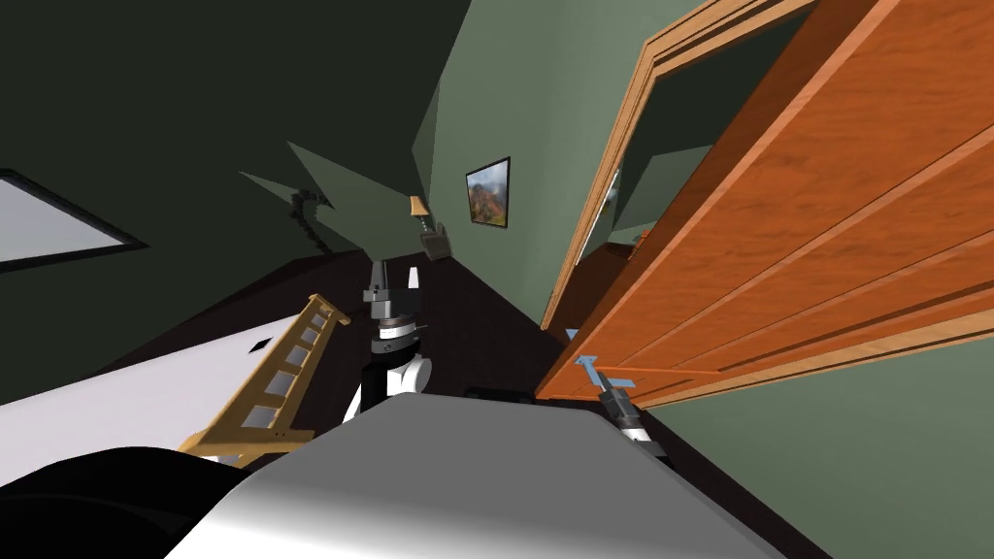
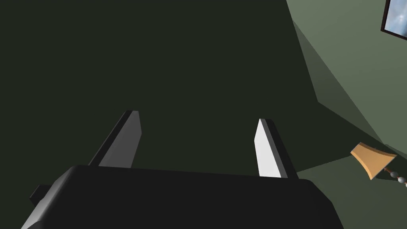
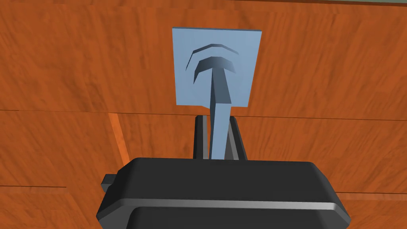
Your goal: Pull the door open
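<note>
Green walls [image 1: 544, 97] surround a wooden door [image 1: 825, 243], which stands swung partly out of its frame [image 1: 621, 146] on the robot's right. The pull itself seems to be the step in hand; next, the arm should draw back along the door's arc without slipping. The right gripper [image 3: 216, 118] is clenched on the blue-grey lever handle [image 3: 219, 91], its fingers pressing the handle's sides. The left gripper [image 2: 197, 123] hangs released, holding nothing.

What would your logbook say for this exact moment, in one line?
task: door pull | right pincer: shut on blue lever handle | door: orange wood, partly open from frame | left pincer: open, holding nothing
</note>
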Robot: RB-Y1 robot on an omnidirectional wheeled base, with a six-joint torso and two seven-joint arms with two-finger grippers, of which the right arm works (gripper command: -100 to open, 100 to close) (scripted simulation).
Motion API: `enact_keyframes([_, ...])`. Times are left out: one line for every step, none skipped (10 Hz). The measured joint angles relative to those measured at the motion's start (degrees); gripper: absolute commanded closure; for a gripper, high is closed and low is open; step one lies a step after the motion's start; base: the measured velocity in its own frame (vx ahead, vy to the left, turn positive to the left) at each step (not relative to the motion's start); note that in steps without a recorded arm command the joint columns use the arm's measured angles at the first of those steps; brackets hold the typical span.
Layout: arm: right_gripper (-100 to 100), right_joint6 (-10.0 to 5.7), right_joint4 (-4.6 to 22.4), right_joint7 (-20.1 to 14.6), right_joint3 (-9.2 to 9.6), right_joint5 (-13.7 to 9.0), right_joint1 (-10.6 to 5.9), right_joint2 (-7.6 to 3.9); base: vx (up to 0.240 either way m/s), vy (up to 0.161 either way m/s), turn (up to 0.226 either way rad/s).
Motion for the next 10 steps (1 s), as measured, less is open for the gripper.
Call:
enact_keyframes([100, 0.93, -1.0, 0.51, 0.26, -0.74, 0.19, 0.08, -0.218, -0.049, 0.213])
enact_keyframes([100, 1.81, -1.8, 1.16, 0.47, -1.56, 0.04, 0.12, -0.202, -0.057, 0.151])
enact_keyframes([100, 2.12, -1.49, 1.55, 0.82, -2.19, -0.58, 0.14, -0.177, -0.052, 0.154])
enact_keyframes([100, 2.64, -1.55, 1.91, 1.18, -2.86, -0.92, 0.14, -0.177, -0.054, 0.173])
enact_keyframes([100, 3.89, -2.9, 2.48, 1.47, -3.66, -0.66, 0.15, -0.215, -0.069, 0.175])
enact_keyframes([100, 5.03, -4.03, 3.11, 1.79, -4.48, -0.62, 0.19, -0.217, -0.049, 0.199])
enact_keyframes([100, 5.94, -4.69, 3.74, 2.09, -5.38, -0.78, 0.19, -0.215, -0.08, 0.196])
enact_keyframes([100, 6.46, -4.47, 4.36, 2.51, -6.22, -1.36, 0.38, -0.238, -0.092, 0.2])
enact_keyframes([100, 7.02, -4.6, 4.94, 2.99, -7.06, -1.8, 0.51, -0.194, -0.056, 0.125])
enact_keyframes([100, 7.91, -5.56, 5.49, 3.3, -7.72, -1.68, 0.58, -0.145, -0.03, 0.118])
